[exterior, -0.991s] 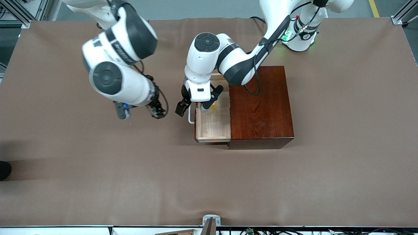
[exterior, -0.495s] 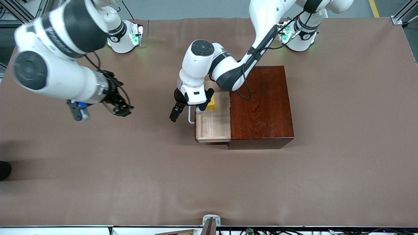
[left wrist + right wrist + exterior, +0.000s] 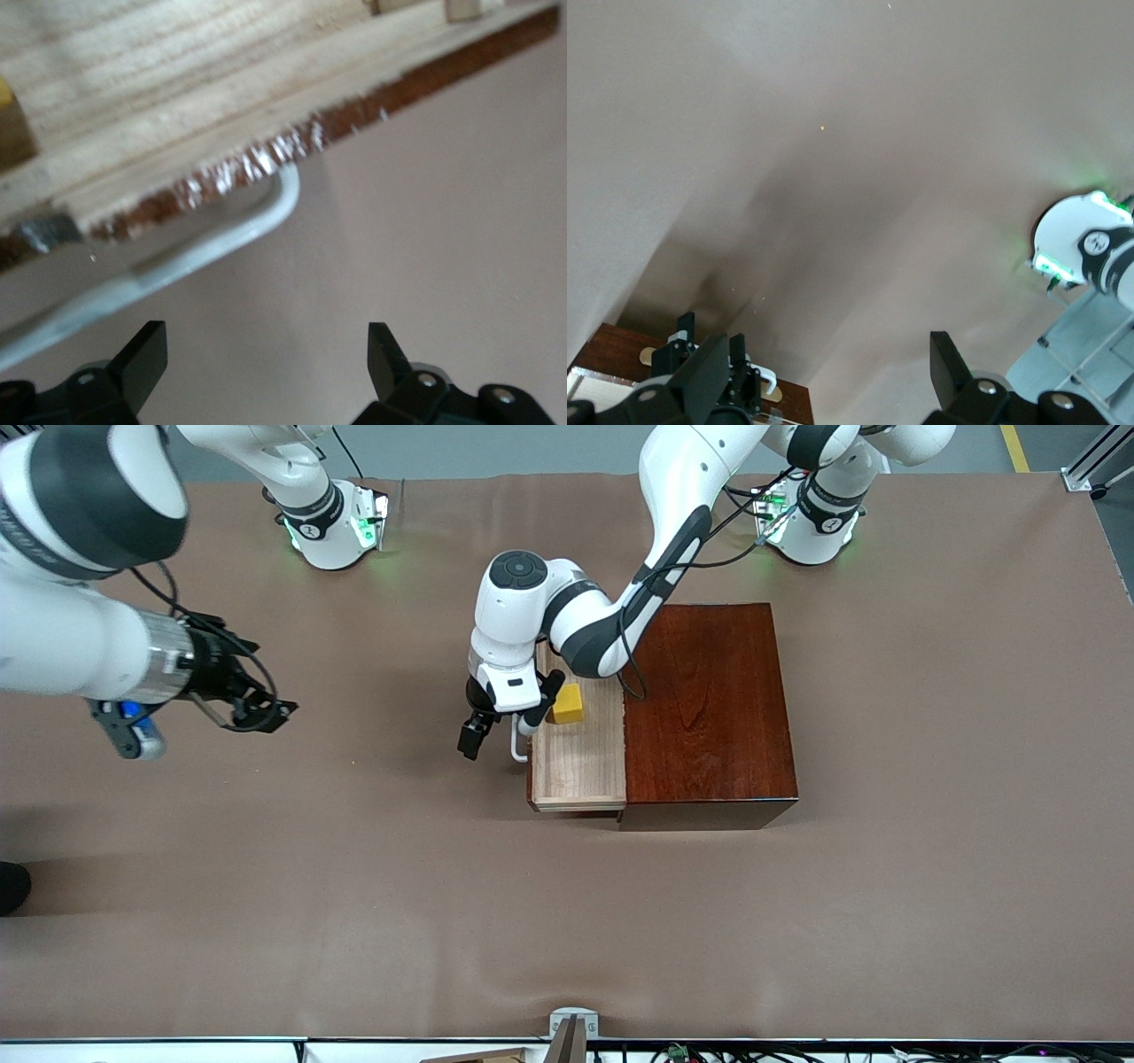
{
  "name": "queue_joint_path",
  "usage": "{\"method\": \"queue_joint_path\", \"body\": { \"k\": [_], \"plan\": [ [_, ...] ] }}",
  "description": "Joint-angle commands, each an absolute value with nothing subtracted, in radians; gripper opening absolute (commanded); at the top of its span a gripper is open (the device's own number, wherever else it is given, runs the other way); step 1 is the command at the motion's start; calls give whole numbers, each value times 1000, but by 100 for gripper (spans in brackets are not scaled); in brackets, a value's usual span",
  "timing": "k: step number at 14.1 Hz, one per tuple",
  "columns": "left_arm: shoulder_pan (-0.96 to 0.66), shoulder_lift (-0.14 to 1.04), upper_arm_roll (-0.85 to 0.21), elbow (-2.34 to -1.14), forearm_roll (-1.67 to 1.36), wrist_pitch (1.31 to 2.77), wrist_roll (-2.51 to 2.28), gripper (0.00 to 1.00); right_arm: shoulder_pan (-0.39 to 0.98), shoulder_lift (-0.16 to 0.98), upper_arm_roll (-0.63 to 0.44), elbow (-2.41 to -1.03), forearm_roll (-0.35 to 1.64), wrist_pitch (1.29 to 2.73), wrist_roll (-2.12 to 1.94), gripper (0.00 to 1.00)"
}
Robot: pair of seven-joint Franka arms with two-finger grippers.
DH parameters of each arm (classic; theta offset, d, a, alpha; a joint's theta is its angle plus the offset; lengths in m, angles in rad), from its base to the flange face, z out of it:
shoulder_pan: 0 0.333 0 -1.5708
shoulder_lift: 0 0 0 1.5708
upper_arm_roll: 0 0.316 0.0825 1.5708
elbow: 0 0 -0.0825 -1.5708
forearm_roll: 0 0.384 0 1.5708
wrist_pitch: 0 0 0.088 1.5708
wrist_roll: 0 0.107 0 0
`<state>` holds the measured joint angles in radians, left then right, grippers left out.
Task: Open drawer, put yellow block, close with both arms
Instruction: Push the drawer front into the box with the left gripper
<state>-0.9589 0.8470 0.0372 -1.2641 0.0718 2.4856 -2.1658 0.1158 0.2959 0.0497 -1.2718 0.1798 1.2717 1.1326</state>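
Observation:
The drawer [image 3: 580,766] stands pulled out of the dark reddish-brown box [image 3: 709,708] toward the right arm's end of the table. The yellow block [image 3: 568,703] lies in the drawer, at the end farther from the front camera. My left gripper [image 3: 499,731] hangs open over the white handle [image 3: 516,746], one finger on each side of it. In the left wrist view the handle [image 3: 221,237] runs just ahead of the left gripper [image 3: 266,354], with nothing between the fingers. My right gripper [image 3: 259,713] is open and empty over bare table, well away from the drawer.
Brown cloth [image 3: 567,921] covers the whole table. Both green-lit arm bases [image 3: 332,527] [image 3: 811,518] stand along the table edge farthest from the front camera. The right wrist view shows the box [image 3: 602,352] and the left gripper [image 3: 709,359] at a distance.
The left gripper has come down lower over the handle. The right arm has swung away toward its own end of the table. Drawer and block have not moved.

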Motion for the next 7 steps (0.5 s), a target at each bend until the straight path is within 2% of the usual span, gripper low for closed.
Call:
{"method": "queue_joint_path", "body": {
  "k": [1,7],
  "plan": [
    [-977,873,69,-1220,72,2433,-2218,100,54,255,63,-1281,186,1259,981,100],
    [-974,841,115,-1218,72,2191,-2217,100,-51,213,60,-1284,102,1229,521,100]
  ]
}}
